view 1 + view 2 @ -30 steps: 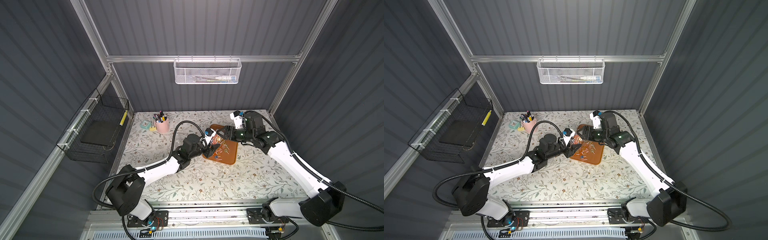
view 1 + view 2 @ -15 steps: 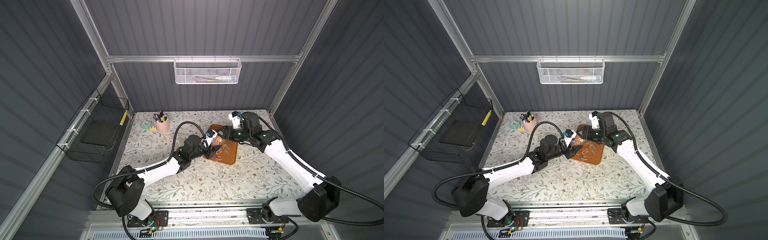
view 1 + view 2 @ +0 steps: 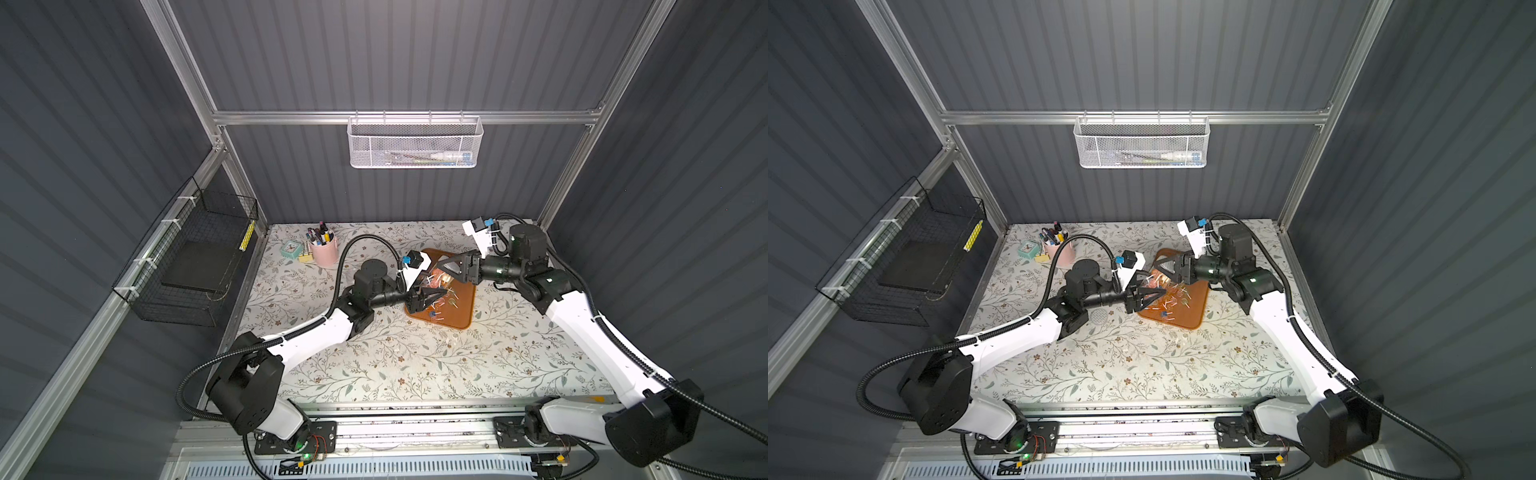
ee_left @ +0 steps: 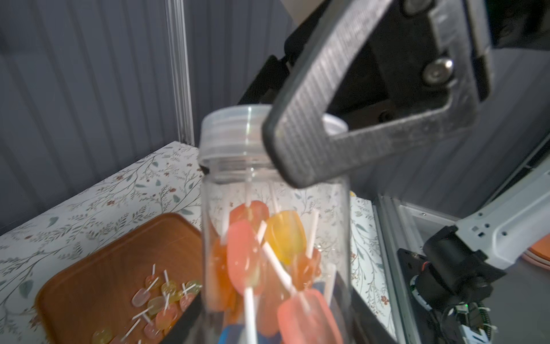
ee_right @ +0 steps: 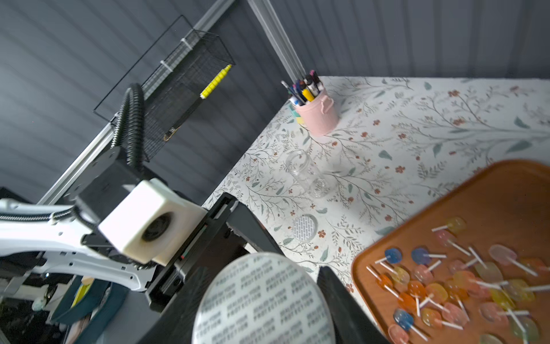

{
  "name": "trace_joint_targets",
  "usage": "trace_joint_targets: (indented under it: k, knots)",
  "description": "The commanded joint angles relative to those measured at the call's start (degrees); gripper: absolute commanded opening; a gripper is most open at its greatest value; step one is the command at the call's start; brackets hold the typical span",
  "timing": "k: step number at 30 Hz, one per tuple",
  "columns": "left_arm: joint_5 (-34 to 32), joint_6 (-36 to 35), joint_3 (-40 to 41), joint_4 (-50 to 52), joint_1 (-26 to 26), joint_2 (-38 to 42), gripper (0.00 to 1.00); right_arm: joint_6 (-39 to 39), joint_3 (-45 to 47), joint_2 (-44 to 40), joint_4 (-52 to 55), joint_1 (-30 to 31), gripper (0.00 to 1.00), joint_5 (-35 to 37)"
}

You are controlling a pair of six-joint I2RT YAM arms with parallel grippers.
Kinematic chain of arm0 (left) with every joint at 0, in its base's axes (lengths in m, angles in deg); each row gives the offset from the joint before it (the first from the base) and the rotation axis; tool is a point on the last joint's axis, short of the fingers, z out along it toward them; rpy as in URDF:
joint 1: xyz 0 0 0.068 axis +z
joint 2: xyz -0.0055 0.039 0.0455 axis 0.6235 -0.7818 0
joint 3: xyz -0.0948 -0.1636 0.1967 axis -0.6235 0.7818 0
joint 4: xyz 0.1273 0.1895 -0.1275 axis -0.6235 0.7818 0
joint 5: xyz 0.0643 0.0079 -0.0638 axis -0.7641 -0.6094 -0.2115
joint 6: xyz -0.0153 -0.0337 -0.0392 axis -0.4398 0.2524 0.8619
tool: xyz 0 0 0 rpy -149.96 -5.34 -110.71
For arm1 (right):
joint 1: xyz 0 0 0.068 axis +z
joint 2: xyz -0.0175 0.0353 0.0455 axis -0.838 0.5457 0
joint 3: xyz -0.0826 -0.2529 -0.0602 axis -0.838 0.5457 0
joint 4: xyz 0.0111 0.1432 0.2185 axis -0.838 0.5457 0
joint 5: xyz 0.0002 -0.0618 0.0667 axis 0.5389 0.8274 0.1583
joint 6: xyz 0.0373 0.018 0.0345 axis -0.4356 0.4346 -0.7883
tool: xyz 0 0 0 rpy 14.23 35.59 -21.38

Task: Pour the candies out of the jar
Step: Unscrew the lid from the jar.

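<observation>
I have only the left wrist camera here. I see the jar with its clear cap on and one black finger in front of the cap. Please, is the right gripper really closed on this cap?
Observer: Yes. The right wrist view shows the right gripper with a finger on each side of the cap.
Operator: Thank you. Is any other jar on the table?
Observer: Yes, an empty clear jar seems to stand upright on the cloth, between the pen cup and the tray.
Operator: And is something else near it?
Observer: A round silver disc lies on the cloth, closer to the tray.
</observation>
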Motion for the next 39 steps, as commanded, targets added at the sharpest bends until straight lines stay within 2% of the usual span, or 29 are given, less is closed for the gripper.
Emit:
trace_joint_targets:
  k: [1,4,6,8,10,11,13,19,22,27,32,34,37,39]
  knots:
    - [13.2,1.1,0.9,-3.0,-2.5,-1.0,0.0,0.9,-1.1,-0.9,-9.0,1.7,0.36,-15.0]
    - [10.9,1.6,0.6,-3.6,-2.5,-1.3,0.0,0.8,-0.6,-1.2,-8.4,1.6,0.38,-13.3]
    - [7.1,0.6,0.2,-1.6,-2.5,-1.3,0.0,0.7,-1.2,-1.3,-6.0,1.5,0.46,-10.1]
    - [1.4,-1.5,-0.4,2.0,-2.5,-0.8,0.0,-0.3,-2.4,-1.2,-2.6,1.3,0.67,-3.6]
    - [-4.9,-3.1,-0.4,4.4,-2.5,-0.1,0.0,-0.6,-3.4,-1.1,2.5,1.2,0.72,4.7]
    - [-7.0,-3.9,-0.3,4.9,-2.5,0.3,0.0,-1.0,-3.5,-1.2,4.2,1.2,0.78,8.5]
    - [-10.6,-5.3,-0.3,5.9,-2.5,0.8,0.0,-2.9,-3.2,-1.6,6.3,1.2,0.79,14.8]
    - [-14.7,-6.6,-0.4,6.7,-2.7,1.2,0.0,-9.0,-3.3,-0.7,11.7,1.3,0.77,21.8]
    - [-17.6,-7.2,-0.4,6.9,-3.1,1.1,0.0,-11.4,-2.6,0.2,11.6,1.6,0.76,21.0]
    - [-18.8,-8.3,-1.1,8.2,-3.6,0.6,0.0,-13.7,-2.8,1.8,9.9,3.4,0.77,19.1]
    - [-20.5,-9.0,-1.8,9.4,-4.1,0.1,0.0,-14.9,-3.9,3.4,9.8,4.0,0.72,18.7]
    - [-20.9,-9.3,-2.0,9.8,-4.2,0.1,0.0,-15.1,-3.9,3.6,9.9,4.1,0.67,19.0]
    - [-21.2,-9.3,-1.9,10.0,-4.2,0.2,0.0,-15.0,-3.8,3.1,9.8,4.0,0.54,19.9]
    - [-19.5,-8.8,-1.8,9.8,-4.3,0.2,0.0,-13.1,-3.7,2.6,8.6,4.1,0.48,18.6]
